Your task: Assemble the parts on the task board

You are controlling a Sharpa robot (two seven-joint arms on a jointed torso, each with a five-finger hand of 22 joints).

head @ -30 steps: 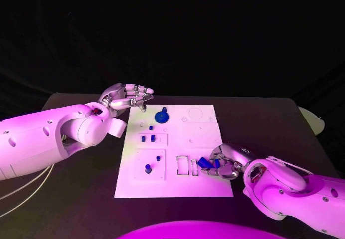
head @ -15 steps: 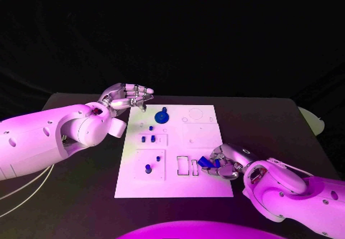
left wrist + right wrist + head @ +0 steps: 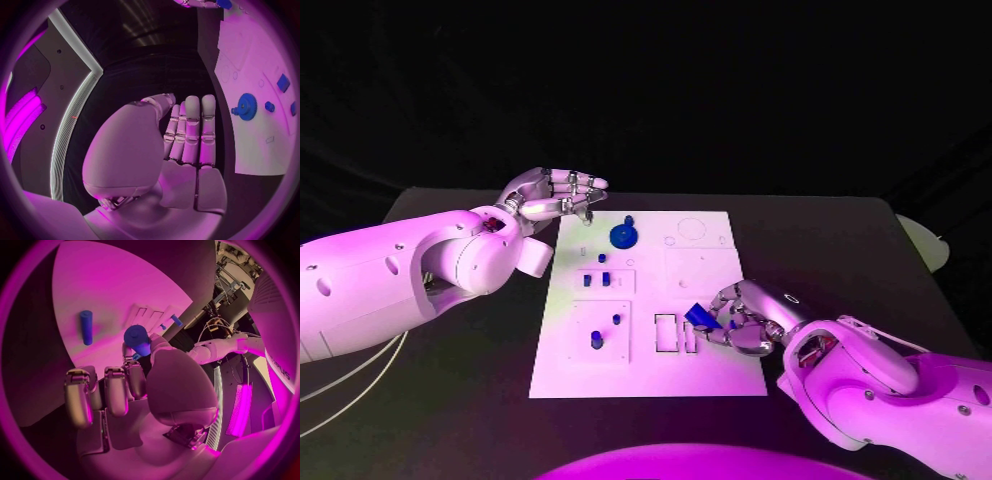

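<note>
Right hand [image 3: 744,322] gripped a blue part [image 3: 700,315] over the task board [image 3: 718,375] — left hand [image 3: 557,195] hung beside the board's far corner, fingers loose, holding nothing.

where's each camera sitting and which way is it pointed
Head view: on the robot's head, looking down at the task board; both arms show, left hand beside the board's far corner, right hand holding a blue part.
Left wrist view: behind the left hand, facing past empty curled fingers to the blue gear.
Right wrist view: behind the right hand, facing the board.
Shared: the gear and the held part.
</note>
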